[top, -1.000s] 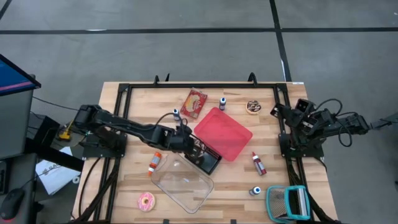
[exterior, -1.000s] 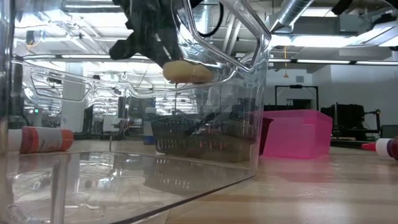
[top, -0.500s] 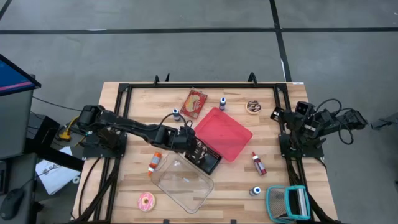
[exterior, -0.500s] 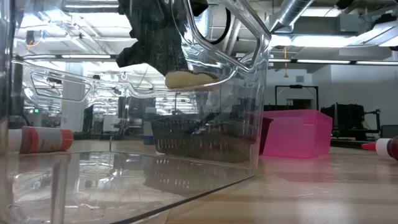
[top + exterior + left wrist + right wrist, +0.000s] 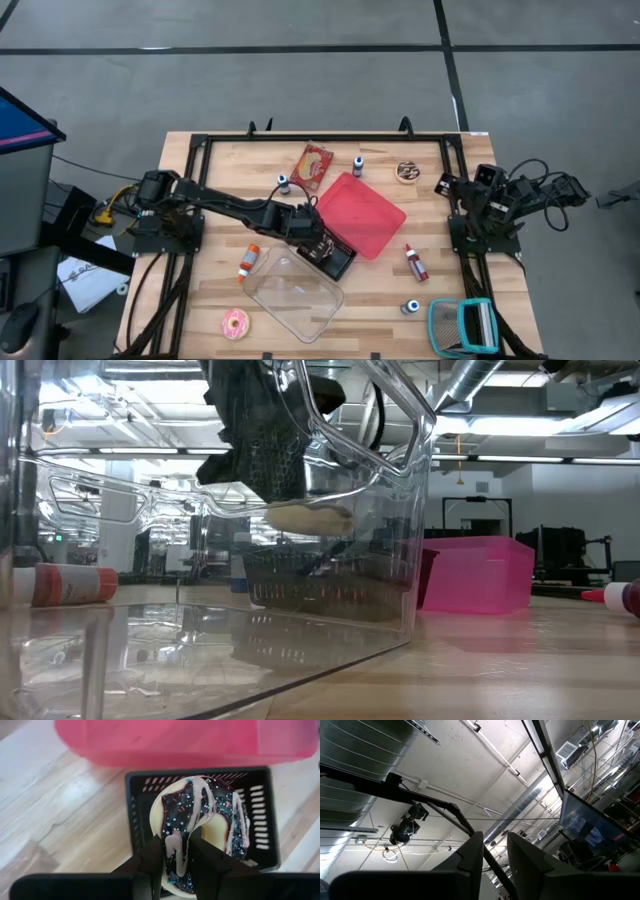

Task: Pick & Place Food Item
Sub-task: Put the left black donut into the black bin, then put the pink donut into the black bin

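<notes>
A chocolate-frosted doughnut with sprinkles (image 5: pixel 210 815) hangs just above a black slotted basket (image 5: pixel 134 820), with my left gripper (image 5: pixel 176 845) shut on it. In the high view that gripper (image 5: pixel 312 232) is near the table's middle, between the pink bin (image 5: pixel 360 213) and the clear container (image 5: pixel 295 293). Through the clear wall, the low view shows the doughnut (image 5: pixel 310 518) above the basket (image 5: pixel 320 585). My right gripper (image 5: pixel 495 845) is part open and points up at the ceiling; its arm (image 5: pixel 490 200) waits at the table's right edge. My left gripper pinches the doughnut's ring (image 5: pixel 176 827) between its two fingers, one finger (image 5: pixel 152 857) at the outer edge and the other toward the middle. The fingers slant down from the table's left side. The doughnut hangs roughly flat, frosting up, clear of the basket.
A pink-iced doughnut (image 5: pixel 235 324) lies at the near left. An orange-capped bottle (image 5: pixel 248 262), a red packet (image 5: pixel 313 165), small bottles (image 5: pixel 357 165) (image 5: pixel 416 263) and a round brown item (image 5: pixel 407 172) are scattered about. A teal rack (image 5: pixel 462 325) stands at the near right.
My left gripper has gone down and a little toward the table's right, over the black basket, rolling somewhat as it went. The doughnut has sunk with it, still held, and now hangs closer to the basket.
</notes>
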